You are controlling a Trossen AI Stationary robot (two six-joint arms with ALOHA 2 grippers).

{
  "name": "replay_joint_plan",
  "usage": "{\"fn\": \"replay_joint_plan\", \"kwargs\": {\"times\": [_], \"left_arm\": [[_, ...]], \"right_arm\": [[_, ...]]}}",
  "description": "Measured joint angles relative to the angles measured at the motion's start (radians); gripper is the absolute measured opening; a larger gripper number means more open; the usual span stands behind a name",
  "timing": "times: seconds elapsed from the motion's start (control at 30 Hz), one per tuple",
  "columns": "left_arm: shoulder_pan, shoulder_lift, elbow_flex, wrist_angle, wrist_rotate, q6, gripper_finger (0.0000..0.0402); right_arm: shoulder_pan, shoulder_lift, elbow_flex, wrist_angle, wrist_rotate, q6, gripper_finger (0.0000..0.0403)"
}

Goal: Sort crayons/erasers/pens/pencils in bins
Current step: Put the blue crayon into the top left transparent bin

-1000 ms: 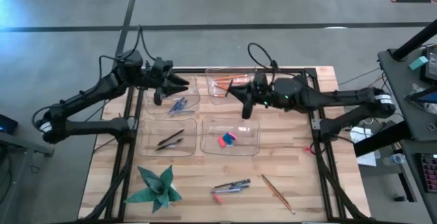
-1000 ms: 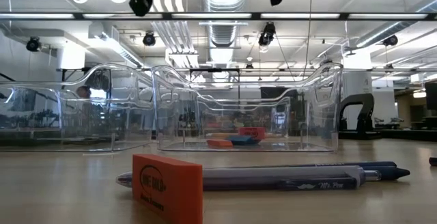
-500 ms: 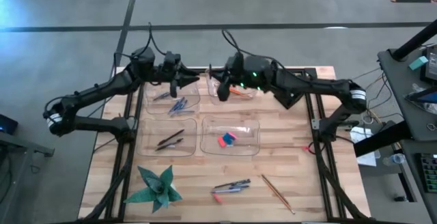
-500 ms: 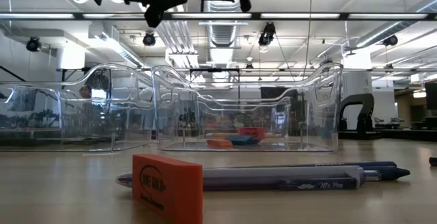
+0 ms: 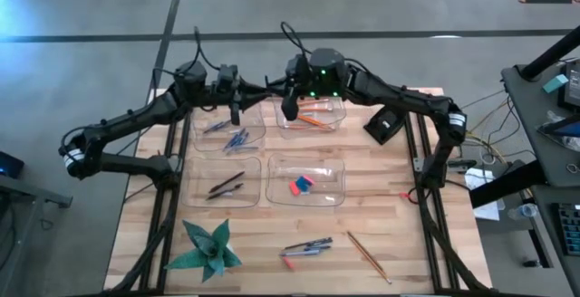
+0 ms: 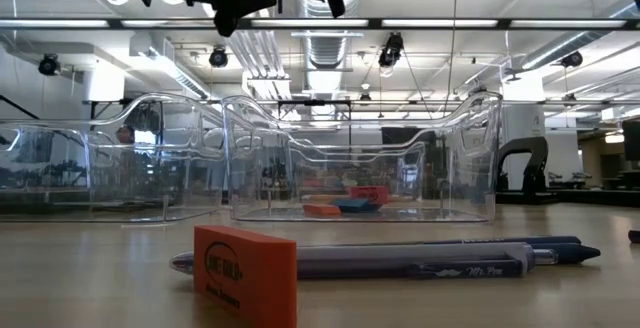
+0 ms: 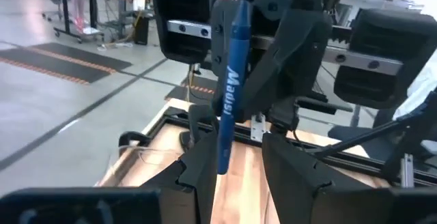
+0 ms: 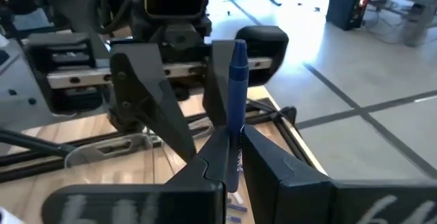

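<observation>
A wooden tabletop [image 5: 381,206] carries 4 clear bins [image 5: 305,178] in a square near its far side. Nearer the front lie a green paper star [image 5: 210,250], a cluster of pens [image 5: 308,245] beside an orange eraser [image 6: 246,272], and a pencil [image 5: 367,255].

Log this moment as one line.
right gripper: shut on blue stick | left gripper: open around its free end | place: above far bins

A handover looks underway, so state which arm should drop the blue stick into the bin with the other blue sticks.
Left, probably. The right gripper is shut on the blue stick, but the open left gripper flanks its end and hangs by that bin.
</observation>
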Motion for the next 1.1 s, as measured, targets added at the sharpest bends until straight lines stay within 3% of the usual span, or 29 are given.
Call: {"fn": "replay_joint_plan", "kwargs": {"times": [0.53,0.67,0.8,1.1], "left_arm": [[0.0,0.0,0.004,-0.004,0.004,0.069,0.01],[0.0,0.0,0.007,-0.004,0.022,0.07,0.0072],[0.0,0.0,0.007,-0.005,0.048,0.071,0.0018],[0.0,0.0,0.004,-0.011,0.08,0.068,0.0014]], "right_arm": [[0.039,0.053,0.086,0.008,-0.014,-0.003,0.0022],[0.04,0.057,0.09,0.008,-0.014,-0.001,0.0022],[0.041,0.057,0.09,0.008,-0.015,-0.008,0.0022],[0.041,0.057,0.099,-0.033,-0.016,0.016,0.0037]]}}
